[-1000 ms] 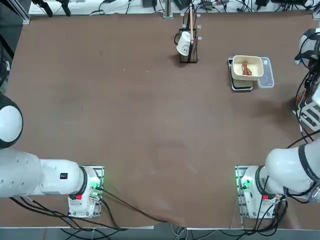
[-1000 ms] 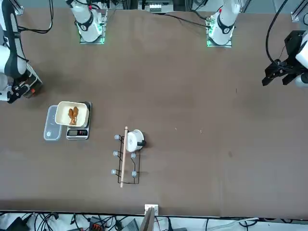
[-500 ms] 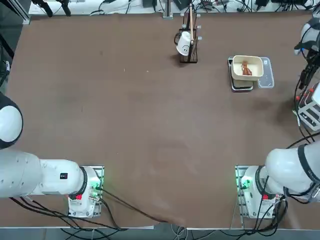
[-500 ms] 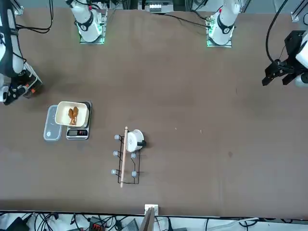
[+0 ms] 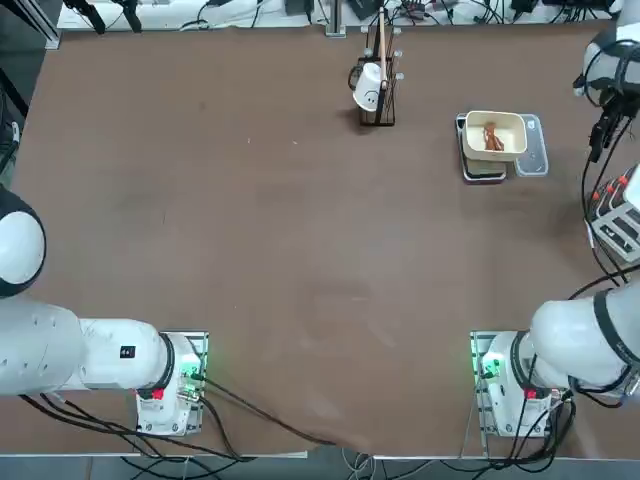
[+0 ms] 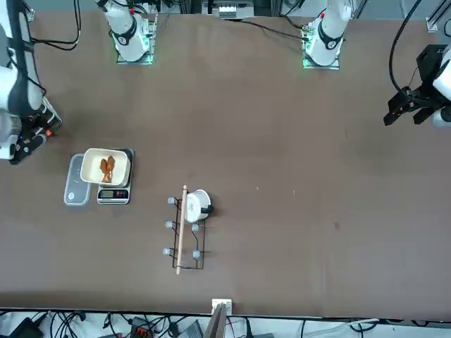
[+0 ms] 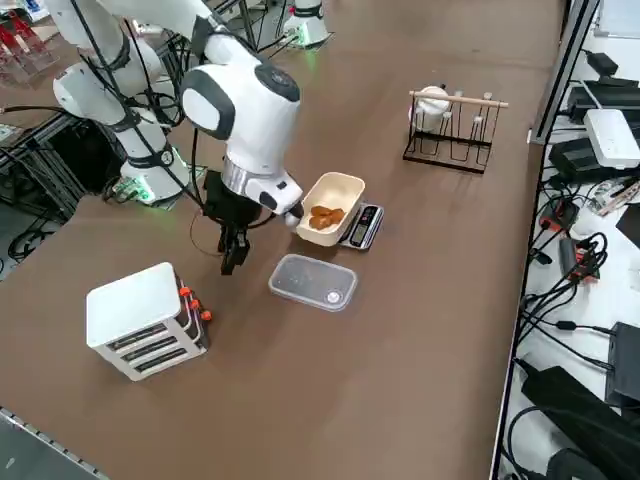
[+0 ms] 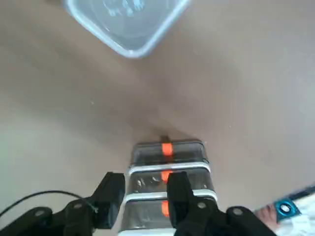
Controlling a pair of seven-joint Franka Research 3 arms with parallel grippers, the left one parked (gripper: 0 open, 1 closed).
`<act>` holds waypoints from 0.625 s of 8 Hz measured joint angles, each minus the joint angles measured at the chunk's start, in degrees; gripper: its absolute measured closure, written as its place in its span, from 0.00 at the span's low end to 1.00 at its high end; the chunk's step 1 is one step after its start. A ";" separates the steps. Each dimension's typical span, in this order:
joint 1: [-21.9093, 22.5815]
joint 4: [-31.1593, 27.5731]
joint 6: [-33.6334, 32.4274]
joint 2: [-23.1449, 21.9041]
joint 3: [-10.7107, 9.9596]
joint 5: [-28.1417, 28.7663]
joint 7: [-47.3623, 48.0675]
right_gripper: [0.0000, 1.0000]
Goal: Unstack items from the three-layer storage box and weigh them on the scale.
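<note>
Here the right gripper [image 7: 232, 258] hangs in the left-centre of the right side view, above bare table [image 7: 420, 300], between the three-layer storage box [image 7: 146, 320] in the lower left and the clear lid [image 7: 313, 282] near the middle of that frame. In the right wrist view its two black fingers [image 8: 178, 189] stand parted with a clear gap and nothing held between them, and the storage box [image 8: 167, 182] shows below them with its stacked clear drawers and orange tabs, while the clear lid [image 8: 125, 22] sits at the upper edge of that frame. In the top view the box [image 5: 620, 225] is cut off by the right edge, and the right gripper [image 5: 603, 135] shows only as a dark shape just above it at that edge. The scale [image 5: 484, 162] lies in the upper right of the top view, carrying the cream bowl [image 5: 495, 134], and a reddish-brown lumpy item [image 5: 492, 137] rests inside the bowl. In the front view the scale [image 6: 113, 194] with its bowl [image 6: 106, 167] sits at the left, the lid [image 6: 76, 190] touching its left side. A black wire stand [image 5: 377, 85] holding a white cup [image 5: 368, 88] stands at the upper centre of the top view, well apart from the scale.
</note>
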 joint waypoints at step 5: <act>-3.68 -3.39 9.19 5.40 -1.35 -6.99 1.18 0.48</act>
